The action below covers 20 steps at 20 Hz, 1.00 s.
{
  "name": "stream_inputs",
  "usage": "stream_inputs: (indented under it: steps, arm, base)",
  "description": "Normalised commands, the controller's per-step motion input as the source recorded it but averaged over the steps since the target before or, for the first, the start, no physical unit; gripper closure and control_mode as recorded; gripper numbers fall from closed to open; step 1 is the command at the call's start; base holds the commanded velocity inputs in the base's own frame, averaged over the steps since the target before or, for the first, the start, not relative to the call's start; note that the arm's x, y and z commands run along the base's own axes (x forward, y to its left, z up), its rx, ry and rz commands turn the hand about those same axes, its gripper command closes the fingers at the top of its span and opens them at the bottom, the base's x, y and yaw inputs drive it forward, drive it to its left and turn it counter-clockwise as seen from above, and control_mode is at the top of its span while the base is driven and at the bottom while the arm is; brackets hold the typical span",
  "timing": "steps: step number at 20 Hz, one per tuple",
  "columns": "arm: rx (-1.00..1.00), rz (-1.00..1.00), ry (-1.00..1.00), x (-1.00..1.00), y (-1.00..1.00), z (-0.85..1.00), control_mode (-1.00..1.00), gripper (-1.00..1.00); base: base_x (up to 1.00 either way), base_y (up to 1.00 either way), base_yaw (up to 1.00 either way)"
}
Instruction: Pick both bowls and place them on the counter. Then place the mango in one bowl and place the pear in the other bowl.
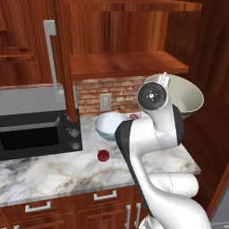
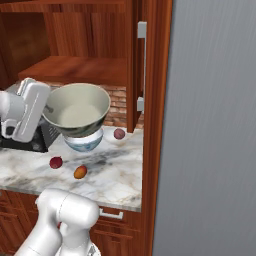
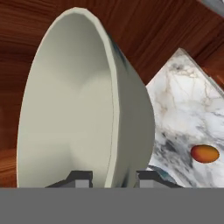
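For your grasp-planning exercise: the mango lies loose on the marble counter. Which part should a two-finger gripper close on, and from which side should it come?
Probably from straight above, closing across the short middle of the mango. It is a small oval lying flat on the counter with open marble around it, well apart from the dark red pear. The gripper is shut on the grey-green bowl rim, so that goes down first.
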Motion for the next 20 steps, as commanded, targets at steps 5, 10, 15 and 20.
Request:
stream_inputs:
  steps: [5,10,15,20]
  arm:
    - [0.04,0.0,0.28,0.35,-0.01,-0.56,-1.0,1.0]
    - [0.0,0.0,0.27,0.29,-0.06,-0.6,-1.0,1.0]
    - [-0.01,0.0,0.13,0.25,-0.2,-0.51,-1.0,1.0]
    - [0.0,0.01,0.0,0.24,-0.13,-0.49,-1.0,1.0]
  base:
    - [0.0,0.0,0.0]
    - [0.0,0.0,0.0]
    - [0.0,0.0,0.0]
    - [0.0,0.0,0.0]
